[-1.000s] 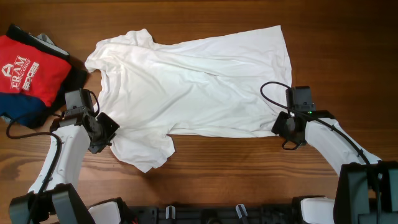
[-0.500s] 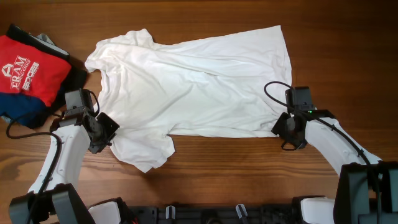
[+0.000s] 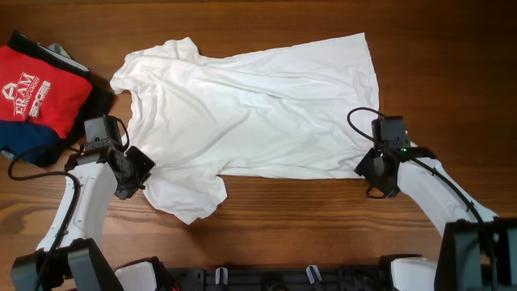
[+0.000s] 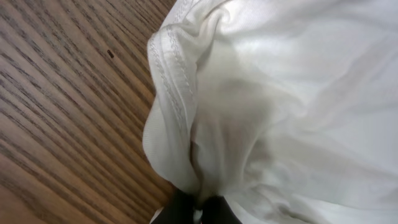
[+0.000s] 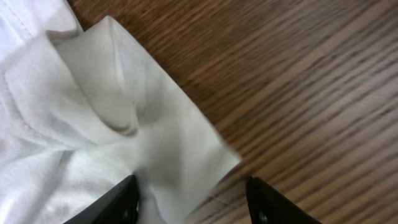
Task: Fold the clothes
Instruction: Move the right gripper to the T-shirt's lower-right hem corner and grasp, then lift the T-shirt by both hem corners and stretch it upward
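Your shirt [image 3: 258, 105] lies spread across the middle of the table [image 3: 283, 234], collar end to the left and hem to the right, and it has not shifted in the last second. The near sleeve [image 3: 190, 198] stays gathered at the left gripper [image 3: 141, 178], whose tips are pressed together on a bunch of that fabric. The one change is small: the right gripper [image 3: 376, 171] has slid slightly toward the near edge at the hem corner [image 5: 186, 149] and has been spreading. That corner now lies loose on the wood between the parted fingers, not pinched. I read this as a release or regrip, so no fold has begun on that side. The left tips are nearly cut off in the wrist view. No print or label shows on the shirt's upper face. The red garment [image 3: 40, 85] runs off the frame's left edge.
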{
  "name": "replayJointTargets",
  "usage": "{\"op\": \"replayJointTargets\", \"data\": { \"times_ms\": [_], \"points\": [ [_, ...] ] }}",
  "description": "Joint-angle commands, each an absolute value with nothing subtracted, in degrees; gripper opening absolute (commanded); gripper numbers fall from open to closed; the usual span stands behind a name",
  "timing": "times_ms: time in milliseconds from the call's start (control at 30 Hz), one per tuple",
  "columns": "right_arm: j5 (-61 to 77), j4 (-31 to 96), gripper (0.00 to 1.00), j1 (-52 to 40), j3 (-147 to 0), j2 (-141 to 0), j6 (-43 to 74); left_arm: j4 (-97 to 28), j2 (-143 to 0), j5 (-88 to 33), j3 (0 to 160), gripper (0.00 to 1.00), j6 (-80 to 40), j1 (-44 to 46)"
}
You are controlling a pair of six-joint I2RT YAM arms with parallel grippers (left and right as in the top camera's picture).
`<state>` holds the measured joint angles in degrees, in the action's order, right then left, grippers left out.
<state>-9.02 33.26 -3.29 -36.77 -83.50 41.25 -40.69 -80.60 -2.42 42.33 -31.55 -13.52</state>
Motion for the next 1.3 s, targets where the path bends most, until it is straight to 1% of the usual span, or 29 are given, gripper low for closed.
{"op": "replayJointTargets", "data": {
  "times_ms": [0,333,500,600,733,767,833,867,933,1000,1133,1200,1267],
  "points": [
    [-11.6,33.3,0.57,-3.3,-36.1,-79.5,40.5,-40.5,-80.4,-1.8,42.4,0.06,-30.4,-13.8],
    [-11.6,32.6,0.55,-3.3,-36.1,-82.1,40.4,-40.5,-80.4,-1.8,42.4,0.06,-30.4,-13.8],
    [-11.6,30.0,0.55,-3.3,-36.1,-85.4,39.1,-40.5,-80.4,-1.8,42.4,0.06,-30.4,-13.8],
    [-11.6,29.4,0.45,-3.3,-36.1,-87.1,37.5,-40.6,-80.4,-1.8,42.4,0.06,-30.4,-13.8],
    [-11.6,29.6,0.22,-3.3,-36.1,-87.1,37.5,-40.6,-80.4,-1.8,42.4,0.06,-30.4,-13.8],
    [-11.6,30.1,0.13,-3.3,-36.1,-87.0,37.6,-40.6,-80.4,-1.8,42.4,0.06,-30.4,-13.8],
    [-11.6,30.7,0.09,-3.3,-36.1,-87.0,37.6,-40.6,-80.4,-1.8,42.4,0.05,-30.4,-13.8],
    [-11.6,31.3,0.04,-3.3,-36.1,-87.0,37.6,-40.6,-80.4,-1.8,42.4,0.04,-30.4,-13.8],
    [-11.0,33.1,0.04,-3.3,-36.1,-86.5,37.6,-40.6,-80.4,-2.4,42.4,0.04,-30.4,-13.8],
    [-10.3,35.3,0.04,-3.3,-36.5,-85.2,37.6,-40.6,-80.1,-5.5,42.5,0.04,-29.8,-13.8],
    [-10.2,41.8,0.04,-3.3,-40.9,-79.0,36.6,-42.7,-77.4,-8.9,45.1,0.04,-26.2,-13.7],
    [-8.9,45.8,0.04,-3.2,-45.3,-74.8,32.6,-44.6,-74.6,-14.2,48.1,0.04,-22.7,-13.7],
    [-9.0,50.2,0.04,-2.4,-49.5,-72.1,31.4,-45.8,-72.1,-19.4,50.5,0.04,-20.6,-13.7]
  ]
}}
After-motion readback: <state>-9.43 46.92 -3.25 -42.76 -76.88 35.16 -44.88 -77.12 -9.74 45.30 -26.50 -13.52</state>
